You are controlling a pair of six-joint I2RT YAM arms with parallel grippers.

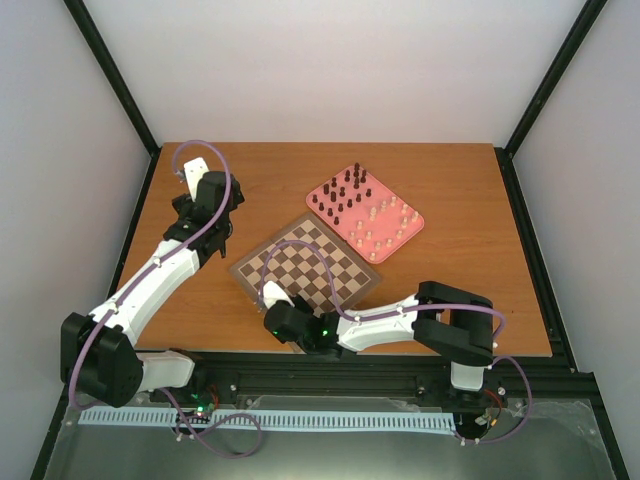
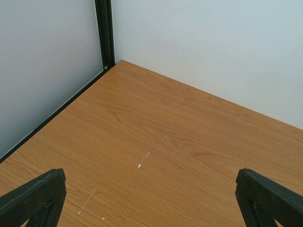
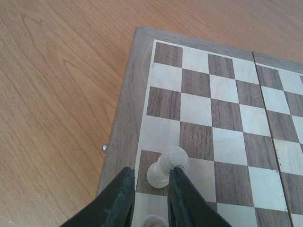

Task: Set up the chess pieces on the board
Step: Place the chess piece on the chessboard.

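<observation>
Pink tray (image 1: 414, 224) holds chess pieces (image 1: 347, 180) (dark, cream).

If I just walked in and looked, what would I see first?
Probably the pink tray behind the board and to its right, crowded with tiny dark and cream chess pieces. Next, the right gripper low over the board's near corner, with a tilted cream piece between its fingers.
</observation>
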